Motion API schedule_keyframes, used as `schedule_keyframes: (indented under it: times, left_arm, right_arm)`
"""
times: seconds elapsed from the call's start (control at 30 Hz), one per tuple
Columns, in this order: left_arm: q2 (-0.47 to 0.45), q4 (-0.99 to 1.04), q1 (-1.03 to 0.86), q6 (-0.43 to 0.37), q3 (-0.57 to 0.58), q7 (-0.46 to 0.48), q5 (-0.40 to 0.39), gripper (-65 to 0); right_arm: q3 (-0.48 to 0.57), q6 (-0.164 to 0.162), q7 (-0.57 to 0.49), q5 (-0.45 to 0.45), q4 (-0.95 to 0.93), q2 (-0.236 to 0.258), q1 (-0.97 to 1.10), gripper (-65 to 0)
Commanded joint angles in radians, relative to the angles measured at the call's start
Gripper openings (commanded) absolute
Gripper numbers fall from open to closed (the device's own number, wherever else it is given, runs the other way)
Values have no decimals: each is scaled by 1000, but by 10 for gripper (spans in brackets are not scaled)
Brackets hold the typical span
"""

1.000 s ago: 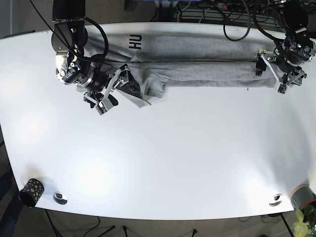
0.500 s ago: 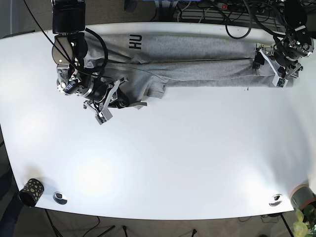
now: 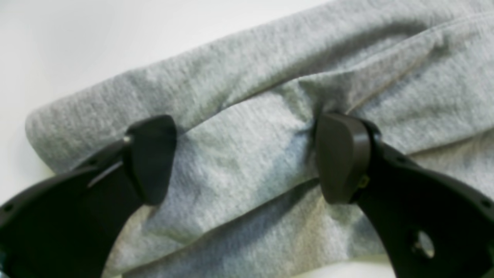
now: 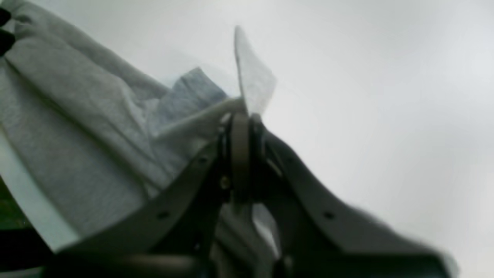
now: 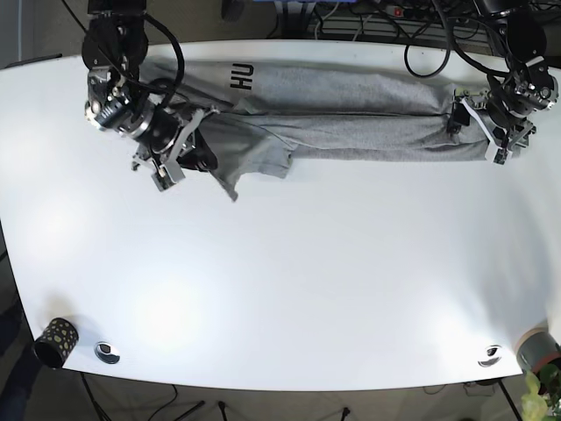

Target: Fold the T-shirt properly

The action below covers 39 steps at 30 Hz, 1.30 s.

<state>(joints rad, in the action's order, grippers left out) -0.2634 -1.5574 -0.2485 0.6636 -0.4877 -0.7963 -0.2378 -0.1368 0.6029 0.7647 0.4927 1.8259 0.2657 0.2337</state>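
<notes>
The grey T-shirt (image 5: 351, 123) lies as a long folded band along the table's far edge, with black "HU" lettering (image 5: 240, 74) at its left. My right gripper (image 5: 200, 160) is at the shirt's left end, shut on a grey sleeve fold (image 4: 185, 116); a fabric corner (image 4: 252, 81) sticks up past the gripper (image 4: 243, 127). My left gripper (image 5: 476, 132) is at the shirt's right end. In the left wrist view it (image 3: 245, 154) is open, its fingers (image 3: 341, 154) pressing on the folded fabric (image 3: 239, 116) that lies between them.
A black patterned cup (image 5: 54, 340) and a metal disc (image 5: 107, 351) sit at the front left corner. Another disc (image 5: 489, 354), a grey roll (image 5: 536, 346) and a plant (image 5: 543, 386) are at the front right. Cables (image 5: 421, 35) run behind the table.
My right gripper has moved up and toward the far left with the sleeve, dragging the loose flap along. My left gripper has stayed at the shirt's right end, shifting only slightly.
</notes>
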Motion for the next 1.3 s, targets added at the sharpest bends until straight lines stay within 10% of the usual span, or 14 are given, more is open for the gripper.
schedule_keyframes:
  times: [0.0,0.77,1.27]
  left_arm:
    - [-21,-1,-2,-5,19,-30,30,-133]
    - [-135,56,28,-3,140,33,24,-133]
    - [-129,-102,74,35,96,27,12,-129]
  right_arm:
    - [-33,7,-23,17,73,10,28,-650]
    - [-172,15,-35,8,-53,-15,198,-647]
    - [-198,15,-37,19,136,-47,247,-144]
